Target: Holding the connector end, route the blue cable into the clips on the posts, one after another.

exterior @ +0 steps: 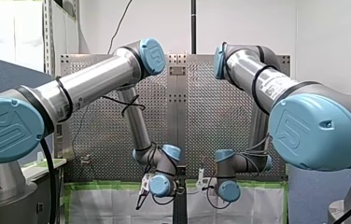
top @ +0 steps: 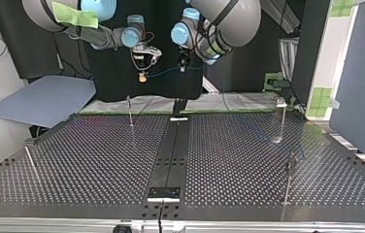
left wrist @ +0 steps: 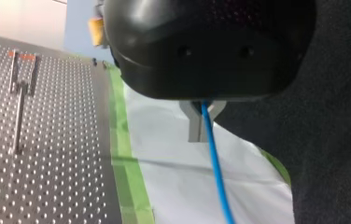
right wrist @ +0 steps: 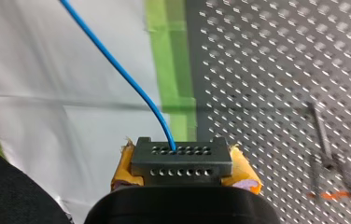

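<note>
Right gripper (top: 142, 74) is clamped on the connector (right wrist: 181, 161), left gripper (left wrist: 203, 122) pinches the blue cable (left wrist: 214, 163) (strung between them). Nearest post (top: 130, 110) sits around six o'clock of my right gripper in the top view. None looks threaded, though they're tiny, so all the routing's left.

A pale wall (exterior: 323, 42) is seen behind the perforated table (top: 98, 160). One table edge is lined with green tape (left wrist: 120, 140) and white sheeting (left wrist: 173, 186). A blue-grey board (top: 40, 99) is laid at the top view's left, beside black cloth (top: 112, 73).
</note>
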You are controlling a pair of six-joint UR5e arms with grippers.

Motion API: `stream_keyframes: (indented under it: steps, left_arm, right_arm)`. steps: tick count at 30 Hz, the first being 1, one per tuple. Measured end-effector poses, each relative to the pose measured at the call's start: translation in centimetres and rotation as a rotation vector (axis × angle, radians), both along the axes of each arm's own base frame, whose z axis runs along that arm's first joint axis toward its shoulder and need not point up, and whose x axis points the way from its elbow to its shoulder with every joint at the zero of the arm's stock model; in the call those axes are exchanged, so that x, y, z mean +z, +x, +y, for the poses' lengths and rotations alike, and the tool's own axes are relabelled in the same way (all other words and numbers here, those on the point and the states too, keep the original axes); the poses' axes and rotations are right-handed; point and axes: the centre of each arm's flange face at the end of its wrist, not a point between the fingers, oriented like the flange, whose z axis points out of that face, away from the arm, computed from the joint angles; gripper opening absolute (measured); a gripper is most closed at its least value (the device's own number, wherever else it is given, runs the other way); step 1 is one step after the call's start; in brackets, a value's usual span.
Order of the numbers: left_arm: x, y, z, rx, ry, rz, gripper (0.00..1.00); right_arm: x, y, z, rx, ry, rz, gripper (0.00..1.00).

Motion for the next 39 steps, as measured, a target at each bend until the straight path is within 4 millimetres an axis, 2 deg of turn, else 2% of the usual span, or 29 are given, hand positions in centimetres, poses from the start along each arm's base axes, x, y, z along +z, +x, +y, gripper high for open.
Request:
stream_keyframes:
  steps: [8, 15, 22, 28, 32, 39]
  left_arm:
    - [0.3, -2.1, -1.8, -0.021, 0.011, -0.018, 0.00]
    - [1.2, -1.7, -4.0, -0.025, -0.003, -0.038, 0.00]
    - [2.4, -0.6, -6.0, 0.000, -0.052, -0.067, 0.00]
    - [2.8, -0.4, -7.0, -0.014, -0.054, -0.083, 0.00]
    - [3.4, -0.3, -8.2, -0.018, -0.069, -0.102, 0.00]
    - [4.0, 0.2, -9.2, -0.017, -0.093, -0.115, 0.00]
  right_arm:
    - [2.7, -1.5, 0.9, -0.023, -0.011, -0.015, 0.00]
    - [2.6, -3.0, 2.2, -0.033, 0.004, -0.011, 0.00]
    - [2.4, -4.2, 2.4, -0.048, 0.016, -0.020, 0.00]
    - [2.3, -5.8, 1.5, -0.054, 0.021, -0.020, 0.00]
    - [2.3, -6.9, 0.5, -0.054, 0.019, -0.025, 0.00]
    - [2.5, -8.8, -1.5, -0.055, 0.006, -0.046, 0.00]
